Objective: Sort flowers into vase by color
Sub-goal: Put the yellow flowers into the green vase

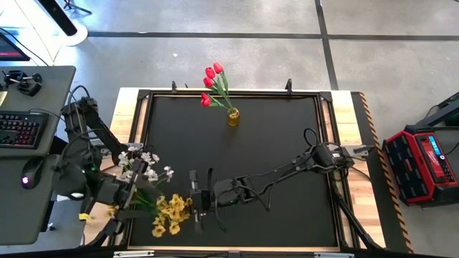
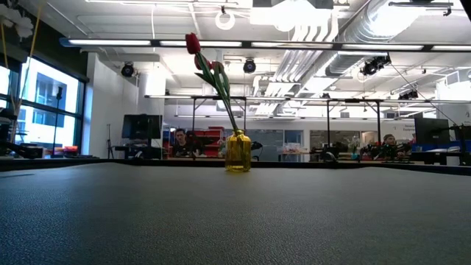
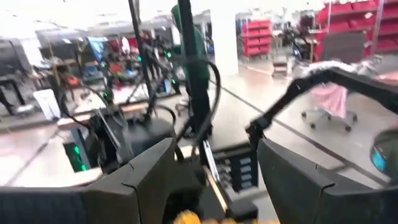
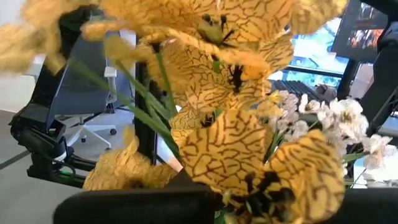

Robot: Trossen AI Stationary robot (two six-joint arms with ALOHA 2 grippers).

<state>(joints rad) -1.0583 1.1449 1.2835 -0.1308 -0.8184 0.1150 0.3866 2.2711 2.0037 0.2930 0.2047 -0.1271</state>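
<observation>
Red tulips (image 1: 213, 82) (image 2: 202, 59) stand with their stems in a small yellow vase (image 1: 233, 117) (image 2: 238, 152) at the table's far middle. At the near left, a bunch of white blossoms (image 1: 143, 166) (image 4: 329, 118) and yellow blossoms (image 1: 171, 213) (image 4: 230, 155) fans out from my left gripper (image 1: 128, 197) (image 3: 214, 149), which points level toward the right. My right gripper (image 1: 192, 203) is shut and level, with its tips at the yellow blossoms. My left gripper has the bunch by its green stems (image 1: 142, 198), coming level from the table's left. The blossoms spread toward the right, over the table. The gripper hides the place of contact; its wrist view shows only a yellow bit (image 3: 186, 218) low between the fingers. My right gripper's shut fingers (image 4: 155, 202) reach the yellow blossoms from the right. I cannot tell whether a stem is between them.
A desk with a keyboard (image 1: 21, 129) and a mouse (image 1: 29, 172) stands left of the table, and a red case (image 1: 423, 161) right of it. The black mat (image 1: 287, 136) lies bare between the vase and the arms. People sit in the room behind (image 2: 180, 140).
</observation>
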